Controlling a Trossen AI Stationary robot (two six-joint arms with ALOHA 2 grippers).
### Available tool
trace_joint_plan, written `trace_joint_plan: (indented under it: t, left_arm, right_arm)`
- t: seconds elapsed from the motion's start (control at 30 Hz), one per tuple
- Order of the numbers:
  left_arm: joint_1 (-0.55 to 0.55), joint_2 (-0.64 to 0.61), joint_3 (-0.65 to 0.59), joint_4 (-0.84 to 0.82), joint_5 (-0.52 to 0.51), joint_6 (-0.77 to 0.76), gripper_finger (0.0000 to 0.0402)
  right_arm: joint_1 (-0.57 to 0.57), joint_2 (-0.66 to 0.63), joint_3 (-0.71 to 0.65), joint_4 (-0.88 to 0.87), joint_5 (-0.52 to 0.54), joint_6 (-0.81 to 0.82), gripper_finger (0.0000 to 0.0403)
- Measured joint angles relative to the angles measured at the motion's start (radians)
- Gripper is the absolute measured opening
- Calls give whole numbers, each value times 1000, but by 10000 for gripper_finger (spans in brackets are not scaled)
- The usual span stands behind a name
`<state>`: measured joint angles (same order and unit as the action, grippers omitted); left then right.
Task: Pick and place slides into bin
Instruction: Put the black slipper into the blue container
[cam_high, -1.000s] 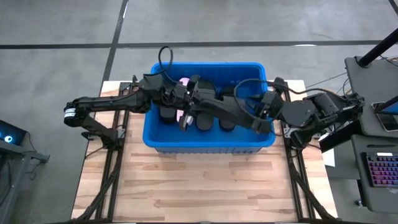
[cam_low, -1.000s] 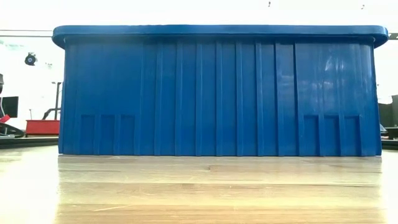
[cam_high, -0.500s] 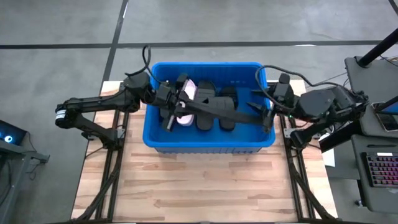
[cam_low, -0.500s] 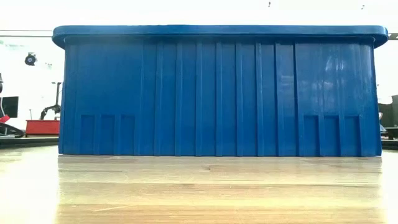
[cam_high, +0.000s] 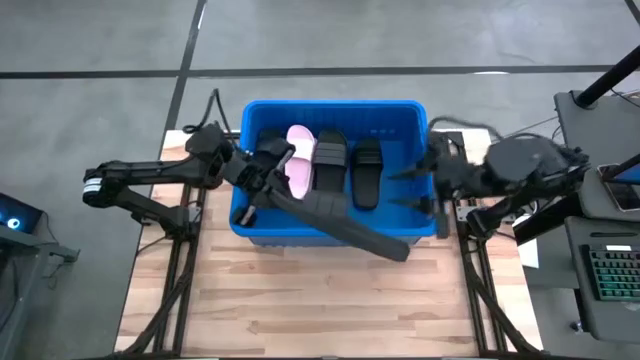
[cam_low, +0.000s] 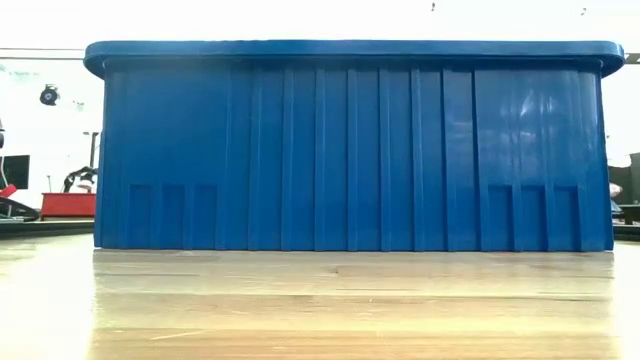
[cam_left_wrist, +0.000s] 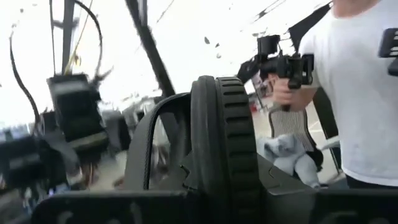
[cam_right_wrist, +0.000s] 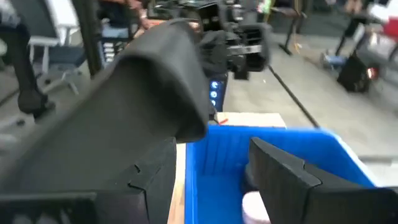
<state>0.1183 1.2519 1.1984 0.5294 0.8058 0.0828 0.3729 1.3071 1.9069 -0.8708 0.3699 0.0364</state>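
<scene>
The blue bin (cam_high: 335, 232) stands at the middle of the wooden table; the low view shows only its near wall (cam_low: 350, 150). On its floor lie a pink slide (cam_high: 299, 160) and three black slides (cam_high: 330, 160) (cam_high: 367, 172). My left gripper (cam_high: 262, 185), over the bin's left part, is shut on another black slide (cam_high: 340, 220), which slants out over the bin's near rim. My right gripper (cam_high: 410, 190) stands open over the bin's right end with nothing between its fingers (cam_right_wrist: 283, 168). The pink slide (cam_right_wrist: 255, 208) lies in the bin's left part. My left gripper holds the black slide by its left end (cam_high: 282, 195), coming level from the table's left. The slide is lifted clear and reaches toward the near right, its free end (cam_high: 395, 248) beyond the bin's near wall. In the wrist view its ribbed sole edge (cam_left_wrist: 231, 143) stands on edge between the fingers.
Bare wooden table top (cam_high: 320, 310) lies in front of the bin. A desk with a keyboard (cam_high: 612, 272) stands right of the table. A person in a white shirt (cam_left_wrist: 364, 93) stands beyond the table, holding a device.
My right gripper has opened, let go of the black slide and risen a little. My left gripper has moved toward the left edge with the slide, whose free end has swung from over the bin's right part toward the near edge.
</scene>
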Motion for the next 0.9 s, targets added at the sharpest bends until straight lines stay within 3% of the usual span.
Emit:
trace_joint_plan:
  t: [0.2, 0.47, 0.73, 0.9]
  left_arm:
    - [-2, 33, -15, 115, 5, -26, 27]
    - [-12, 47, -18, 158, 23, -78, 27]
    - [-20, 62, -19, 173, 61, -80, 27]
    - [-18, 64, -20, 170, 51, -104, 30]
  right_arm:
    - [-9, 91, 16, 111, -7, -200, 189]
    - [-71, 170, 79, 134, -22, -239, 187]
    - [-131, 215, 84, 182, -197, -327, 182]
    - [-158, 237, 104, 171, -237, -330, 139]
